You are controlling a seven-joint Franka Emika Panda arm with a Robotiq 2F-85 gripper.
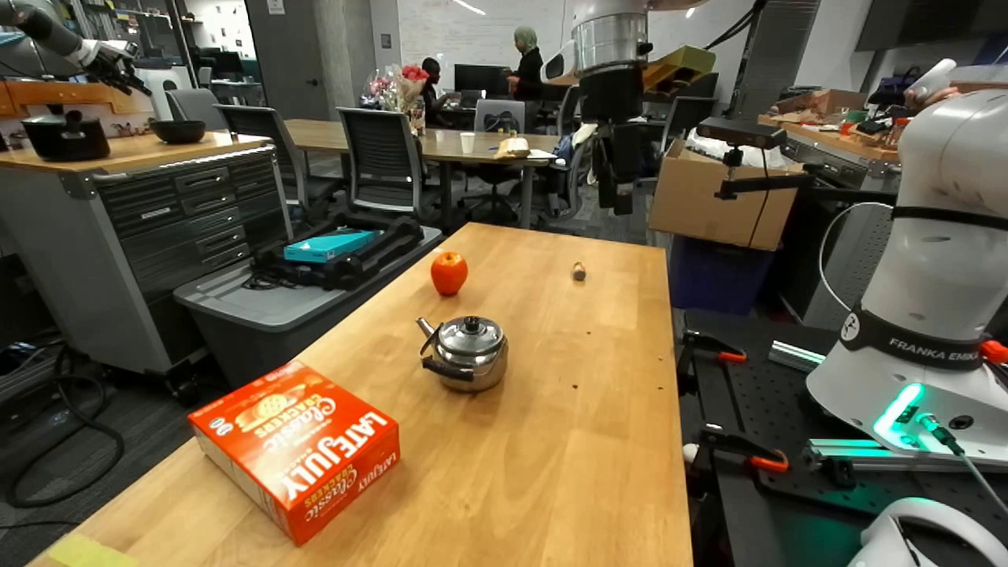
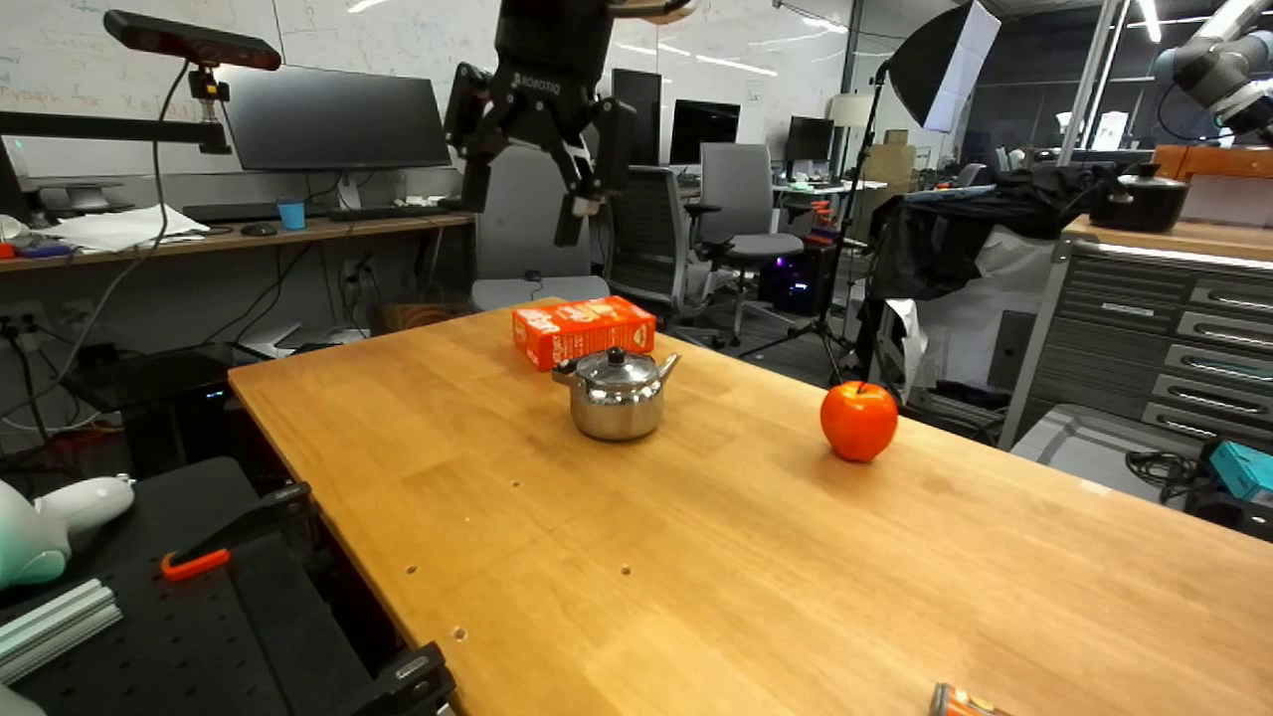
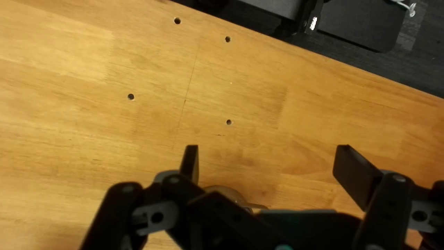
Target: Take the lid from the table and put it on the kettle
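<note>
The kettle [image 1: 487,376] is a shiny steel pot standing upright on the wooden table; it also shows in an exterior view [image 2: 617,412]. The lid [image 1: 470,338], silvery with a dark knob, sits on top of the kettle's opening and looks level in both exterior views, also here [image 2: 615,373]. My gripper [image 2: 522,214] is raised well above the table, apart from the kettle and lid. In the wrist view its fingers [image 3: 267,149] are wide apart with nothing between them. Only the edge of the kettle [image 3: 224,190] shows there, mostly hidden behind the gripper.
An orange-red cracker box [image 1: 299,441] lies near the kettle. A red apple [image 2: 859,421] stands near the table's long edge. A small cylinder [image 1: 579,272] lies at the table's end. Clamps [image 1: 744,449] line the robot's side of the table [image 1: 583,472].
</note>
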